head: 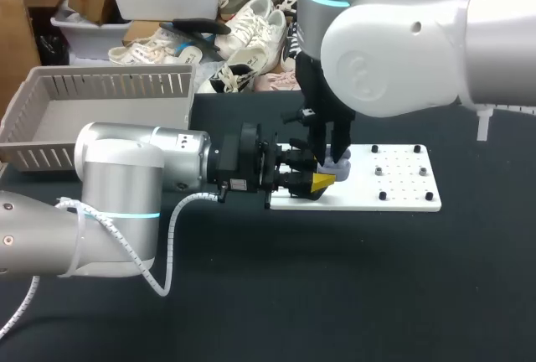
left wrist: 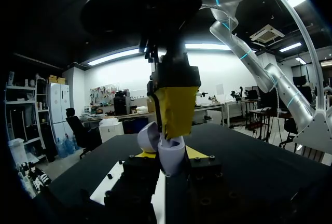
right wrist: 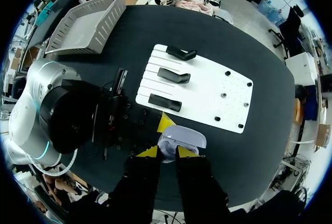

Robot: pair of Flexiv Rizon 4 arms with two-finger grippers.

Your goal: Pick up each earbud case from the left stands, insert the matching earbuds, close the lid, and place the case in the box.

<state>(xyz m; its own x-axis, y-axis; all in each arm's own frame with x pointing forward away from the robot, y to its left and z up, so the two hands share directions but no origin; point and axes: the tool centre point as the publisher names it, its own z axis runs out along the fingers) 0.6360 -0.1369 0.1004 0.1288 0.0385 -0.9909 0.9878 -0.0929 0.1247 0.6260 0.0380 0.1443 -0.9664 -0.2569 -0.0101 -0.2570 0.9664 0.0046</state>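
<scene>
At the case: the left gripper [head: 325, 172] and the right gripper [right wrist: 167, 152] both meet at the pale lilac, rounded plastic earbud case [right wrist: 181, 137].
Earbud case: it is raised clear of the black table [head: 335, 287], by the near-left part of the white drilled plate [head: 402, 188]. Whether it hangs over the plate or just off its near edge cannot be told. In the left wrist view it shows two lilac lobes, the lid tipped open beside the body [left wrist: 171, 157].
Left gripper: it comes in level from the left, pointing right. Its dark fingers stand a narrow way apart, with the case body filling the gap and touching both of them. One yellow tip [head: 322, 183] shows just on the near side of the case.
Right gripper: it comes straight down from above. Its two yellow tips sit close together at the mouth of the open case, over its body. In the left wrist view one broad yellow finger [left wrist: 176, 107] stands upright right against the case.
Stands: three black stands [right wrist: 174, 75] lie in a row on the left end of the plate, each apart from the next. The one closest to the left gripper [right wrist: 165, 102] is just beside it.
Plate: it lies flat on the table, right of centre, with small dark pegs on its right half.
Box: the grey slatted plastic box [head: 105, 85] sits at the far left of the table, well apart from the case and both grippers.
</scene>
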